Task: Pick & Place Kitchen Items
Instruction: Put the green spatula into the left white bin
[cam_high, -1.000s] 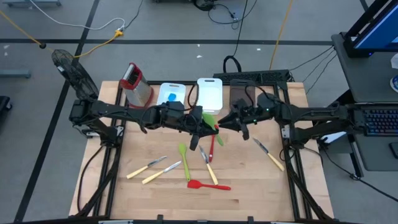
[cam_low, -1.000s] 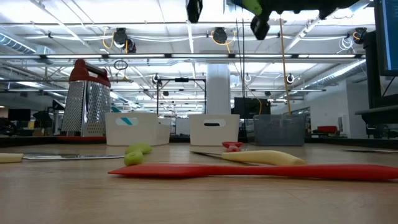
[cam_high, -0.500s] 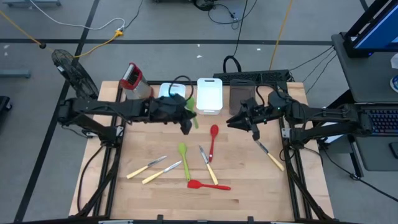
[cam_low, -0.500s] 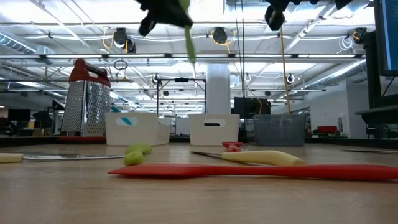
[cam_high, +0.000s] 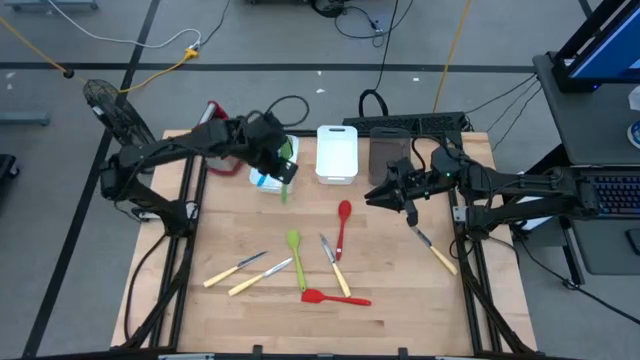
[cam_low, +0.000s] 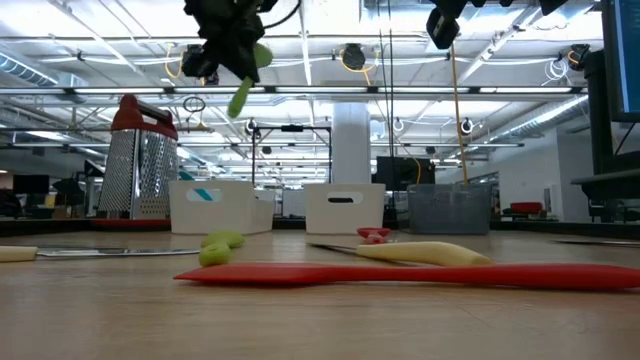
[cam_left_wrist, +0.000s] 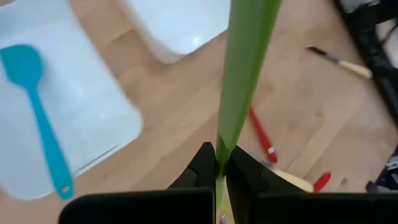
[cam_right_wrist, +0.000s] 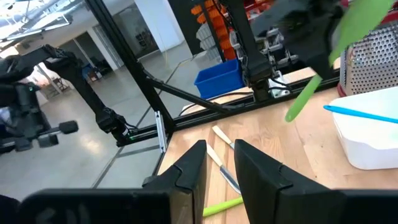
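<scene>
Wooden tabletop, listed left to right: red-topped box grater at the back edge; left gripper raised over the left white bin, fingers clamped on a green spatula; blue spoon lying in that bin; second white bin; grey bin. Loose on the wood: four yellow-handled knives, green spoon, red spatula, red spoon. Right gripper hovers over the table's right part, fingers slightly parted, empty.
</scene>
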